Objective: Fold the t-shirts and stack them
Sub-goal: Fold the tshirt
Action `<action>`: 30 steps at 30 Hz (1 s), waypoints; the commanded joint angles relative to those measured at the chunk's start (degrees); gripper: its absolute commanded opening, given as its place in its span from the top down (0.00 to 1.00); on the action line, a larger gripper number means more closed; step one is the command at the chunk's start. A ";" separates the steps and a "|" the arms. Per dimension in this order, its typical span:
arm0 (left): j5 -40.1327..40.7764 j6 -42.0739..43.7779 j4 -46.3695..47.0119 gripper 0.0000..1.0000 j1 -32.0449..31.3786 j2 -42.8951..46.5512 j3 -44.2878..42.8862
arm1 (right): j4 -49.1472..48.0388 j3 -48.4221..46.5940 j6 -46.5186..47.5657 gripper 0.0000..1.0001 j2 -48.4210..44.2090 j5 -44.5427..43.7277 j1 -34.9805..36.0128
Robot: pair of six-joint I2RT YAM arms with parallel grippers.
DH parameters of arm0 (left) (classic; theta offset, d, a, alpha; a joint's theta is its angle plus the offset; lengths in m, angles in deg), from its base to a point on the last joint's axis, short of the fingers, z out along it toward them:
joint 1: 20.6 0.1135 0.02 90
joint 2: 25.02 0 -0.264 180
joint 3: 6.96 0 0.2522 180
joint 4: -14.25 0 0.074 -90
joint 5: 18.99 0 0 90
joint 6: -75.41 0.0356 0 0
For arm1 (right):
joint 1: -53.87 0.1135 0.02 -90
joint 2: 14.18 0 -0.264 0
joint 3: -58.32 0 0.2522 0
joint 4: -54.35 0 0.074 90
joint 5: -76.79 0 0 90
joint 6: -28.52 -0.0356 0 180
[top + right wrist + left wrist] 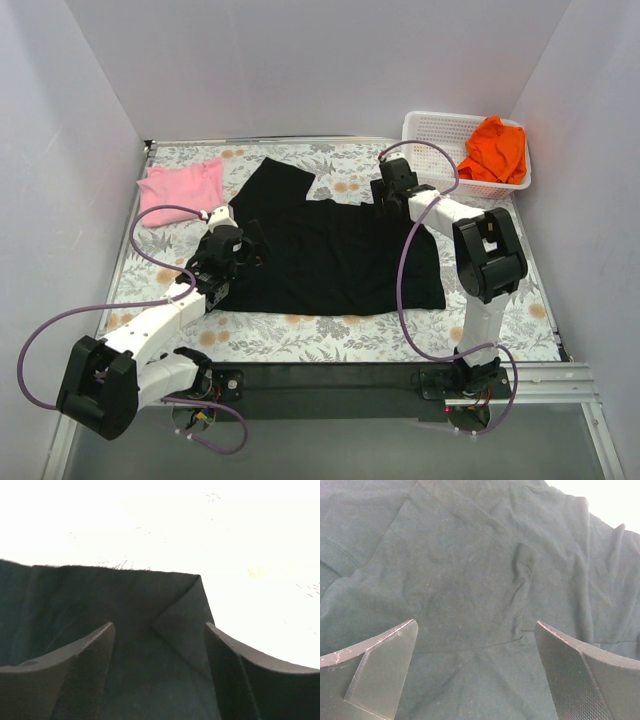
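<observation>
The whole next move hangs on one thing: a folded-over corner (182, 615) of the black t-shirt (340, 255) sits right between the fingers of the right tool (159, 627). From there the rest of the cloth runs off toward the left tool (250, 245). The shirt's long axis lies across the tabletop (330, 335), from one arm's side to the other, with a sleeve poking out on the far side.

The right tool isn't clamped on anything yet – its fingers stand apart on either side of that corner, so it's clearly the nearer arm for the pinch. The left tool is wide open, holding nothing, and hangs over the shirt's opposite end.

The pink t-shirt (180, 190) lies just beyond the left tool, and the orange t-shirt (497, 150) is in the white mesh basket (435, 130) past the right one.

Brands or writing – nothing readable anywhere, and no chest print shows.
</observation>
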 commanded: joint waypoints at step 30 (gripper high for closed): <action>0.55 1.30 -0.09 0.04 0.21 0.10 0.04 | -3.32 2.00 -3.96 0.60 1.52 1.80 -4.70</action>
